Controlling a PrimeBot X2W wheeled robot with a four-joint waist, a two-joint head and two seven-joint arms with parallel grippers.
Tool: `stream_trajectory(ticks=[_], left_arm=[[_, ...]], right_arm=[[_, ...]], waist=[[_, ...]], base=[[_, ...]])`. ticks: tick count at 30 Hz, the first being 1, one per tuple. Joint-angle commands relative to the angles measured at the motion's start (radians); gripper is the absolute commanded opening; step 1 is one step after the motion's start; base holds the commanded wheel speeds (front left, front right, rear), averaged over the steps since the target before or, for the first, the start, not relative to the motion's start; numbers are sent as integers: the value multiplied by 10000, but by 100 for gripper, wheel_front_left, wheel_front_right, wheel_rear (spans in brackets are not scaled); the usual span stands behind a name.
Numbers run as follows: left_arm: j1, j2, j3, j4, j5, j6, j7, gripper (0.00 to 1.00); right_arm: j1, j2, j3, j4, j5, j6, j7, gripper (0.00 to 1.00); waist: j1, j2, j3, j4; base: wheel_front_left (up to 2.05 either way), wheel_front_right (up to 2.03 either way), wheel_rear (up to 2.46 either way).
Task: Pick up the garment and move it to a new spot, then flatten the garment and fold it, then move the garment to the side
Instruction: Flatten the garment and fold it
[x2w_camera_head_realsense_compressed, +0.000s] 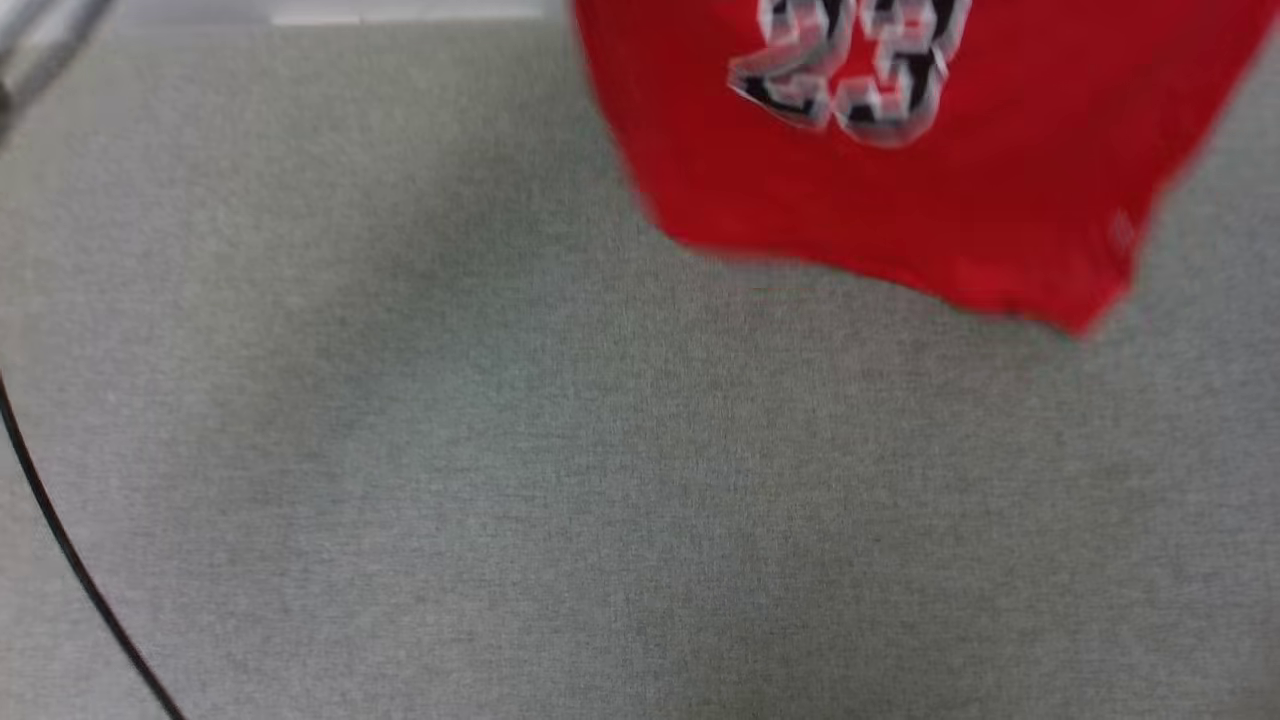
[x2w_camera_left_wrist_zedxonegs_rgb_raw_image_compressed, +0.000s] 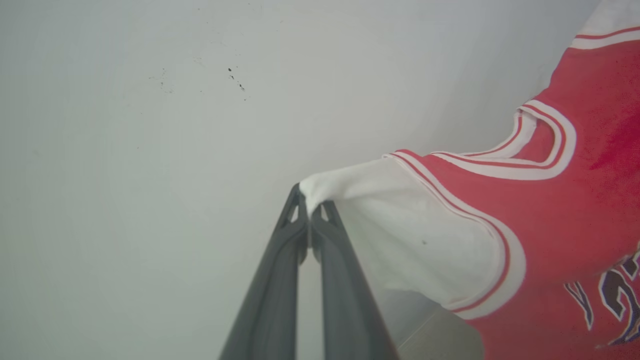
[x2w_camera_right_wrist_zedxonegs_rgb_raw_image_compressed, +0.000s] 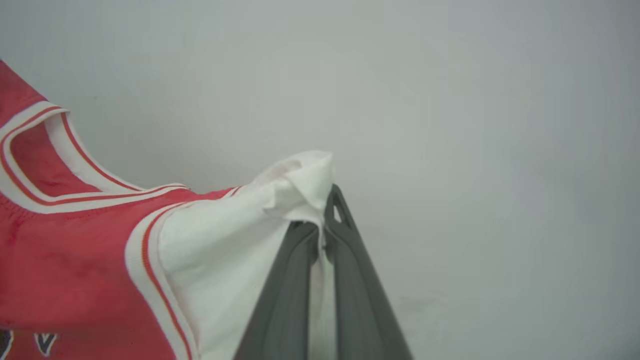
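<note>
Head view: the garment (x2w_camera_head_realsense_compressed: 900, 190) hangs at one o'clock above the grey surface (x2w_camera_head_realsense_compressed: 500, 500) (edges blurred). Left wrist view: our left gripper (x2w_camera_left_wrist_zedxonegs_rgb_raw_image_compressed: 311, 205) clenches a white sleeve tip (x2w_camera_left_wrist_zedxonegs_rgb_raw_image_compressed: 320, 186) in the centre. Right wrist view: our right gripper (x2w_camera_right_wrist_zedxonegs_rgb_raw_image_compressed: 322, 215) pinches the other sleeve (x2w_camera_right_wrist_zedxonegs_rgb_raw_image_compressed: 300, 180). We should hold both sleeves level and taut, lowering hem first.

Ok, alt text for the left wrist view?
The left gripper is shut on the tip of a white sleeve of the red garment, which stretches to the right. Its striped V-neck and part of the dark lettering show against a pale background.
</note>
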Motion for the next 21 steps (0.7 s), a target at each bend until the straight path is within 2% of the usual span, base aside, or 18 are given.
stream_trajectory(ticks=[1, 6, 11, 16, 21], left_arm=[[-577, -140, 130, 320, 157, -72, -168, 0], [-2276, -495, 518, 1333, 545, -230, -692, 0], [-3370, -748, 602, 2366, 842, -340, -1276, 0], [-3600, -863, 582, 3285, 784, -448, -1836, 0], [-3063, -910, 379, 4030, 579, -524, -2319, 0]], right_arm=[[-774, 236, 174, 317, -361, -10, -58, 0], [-3056, 1141, 413, 1420, -1427, -10, -603, 0], [-4659, 1943, 505, 2623, -2056, -9, -1272, 0], [-5378, 2351, 862, 3602, -2269, -10, -1847, 0], [-5294, 2536, 1482, 4422, -2248, -10, -2299, 0]], waist=[[0, 0, 477, -28], [0, 0, 1099, -59], [0, 0, 1507, -9], [0, 0, 1894, 44], [0, 0, 2267, 53]], base=[[0, 0, 0], [0, 0, 0], [0, 0, 0], [0, 0, 0], [0, 0, 0]])
